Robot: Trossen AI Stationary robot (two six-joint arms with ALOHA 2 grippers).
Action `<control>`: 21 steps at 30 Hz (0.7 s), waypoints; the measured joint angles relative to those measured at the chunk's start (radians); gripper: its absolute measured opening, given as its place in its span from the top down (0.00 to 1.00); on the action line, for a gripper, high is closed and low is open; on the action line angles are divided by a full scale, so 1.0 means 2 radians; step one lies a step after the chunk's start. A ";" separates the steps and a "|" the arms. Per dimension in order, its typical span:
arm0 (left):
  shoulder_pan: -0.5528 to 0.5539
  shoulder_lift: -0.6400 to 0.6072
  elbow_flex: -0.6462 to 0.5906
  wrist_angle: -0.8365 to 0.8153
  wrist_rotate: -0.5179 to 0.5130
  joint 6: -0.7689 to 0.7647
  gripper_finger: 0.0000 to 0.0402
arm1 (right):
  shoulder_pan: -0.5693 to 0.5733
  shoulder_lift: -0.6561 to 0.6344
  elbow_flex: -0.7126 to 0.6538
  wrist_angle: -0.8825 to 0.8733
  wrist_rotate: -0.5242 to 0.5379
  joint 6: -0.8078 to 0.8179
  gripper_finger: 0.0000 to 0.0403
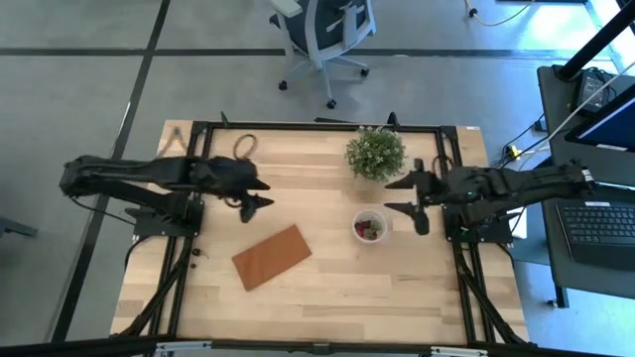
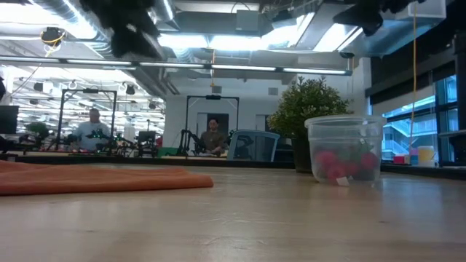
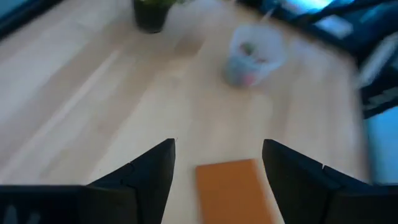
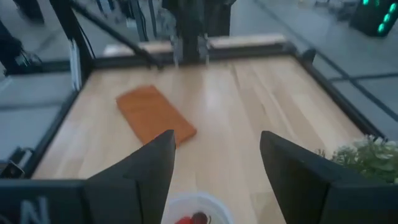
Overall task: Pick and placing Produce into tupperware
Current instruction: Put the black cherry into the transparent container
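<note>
Seen from above, the left gripper (image 1: 255, 193) hangs over the table (image 1: 327, 297) at about 10 o'clock from its middle, jaws spread wide and holding nothing; its wrist view shows both dark fingers (image 3: 146, 171) well apart with the brown board between them. Near the table's edge at 8 o'clock lie a few tiny dark specks (image 1: 196, 256), too small to tell what they are. Just past the left gripper, toward 5 o'clock of it, lies the flat brown board (image 1: 272, 256), tilted on the table; from table height it shows as a low orange slab (image 2: 102, 180).

At 12 o'clock stands the green potted plant (image 1: 375, 153); below it, near 3 o'clock of the table's middle, sits the tupperware (image 1: 370, 226), upright, with red and dark produce (image 1: 372, 230) inside; the low view shows pink-red pieces (image 2: 331, 164) at its bottom.

The right gripper (image 1: 416, 194) hovers just beside the tupperware at its 2 o'clock, above the table, jaws wide open and empty; its wrist view shows the cup's rim (image 4: 198, 208) between the 2 fingers (image 4: 140, 171), with produce in it.
</note>
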 joint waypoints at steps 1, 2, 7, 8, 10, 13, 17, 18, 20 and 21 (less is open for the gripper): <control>-0.001 -0.019 0.000 -0.004 0.013 -0.014 0.42 | 0.000 -0.012 -0.010 0.013 0.000 0.000 0.41; -0.003 -0.036 0.000 -0.009 0.028 -0.033 0.42 | 0.000 -0.022 -0.017 0.025 0.000 -0.001 0.41; -0.013 -0.092 0.000 -0.016 0.103 -0.070 0.42 | -0.006 -0.042 -0.030 0.038 0.008 -0.003 0.41; -0.016 -0.096 0.000 -0.022 0.111 -0.070 0.42 | -0.008 -0.041 -0.030 0.037 0.012 -0.003 0.41; -0.024 -0.097 0.000 -0.049 0.123 -0.069 0.42 | -0.013 -0.038 -0.031 0.036 0.014 -0.003 0.41; -0.041 -0.090 0.000 -0.119 0.125 -0.072 0.42 | -0.023 -0.032 -0.031 0.036 0.014 -0.004 0.41; -0.070 -0.054 0.000 -0.221 0.122 -0.072 0.42 | -0.036 -0.022 -0.031 0.036 0.014 -0.004 0.41; -0.078 -0.044 0.000 -0.248 0.117 -0.072 0.42 | -0.038 -0.019 -0.031 0.036 0.014 -0.003 0.41; -0.092 -0.022 0.000 -0.287 0.115 -0.072 0.42 | -0.043 -0.012 -0.031 0.036 0.014 -0.002 0.41; -0.099 -0.011 0.000 -0.301 0.114 -0.072 0.42 | -0.045 -0.008 -0.031 0.036 0.014 -0.002 0.41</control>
